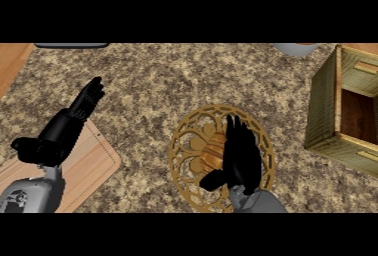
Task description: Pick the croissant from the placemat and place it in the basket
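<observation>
Croissant (209, 152) on placemat (193, 131), mostly hidden under right hand (241, 155); axis unclear.

- Your right hand (241, 152) hangs over the placemat (188, 132), fingers straight, covering most of the croissant (210, 152).
- Basket (325, 107) stands right of the placemat, apart from it; a strip of bare counter (221, 75) lies between.
- Basket's near-left wall rises in the way; its open top faces up, inside bare as far as it shows.
- Far of the placemat, the counter is open across the middle.
- Grey round object (297, 48) at the far edge, just left of the basket's far corner.
- Left hand (81, 107) rests open at the left, over the wooden board (96, 162), well apart from the placemat.
- Dark object (71, 45) at the far left edge, out of the way.
</observation>
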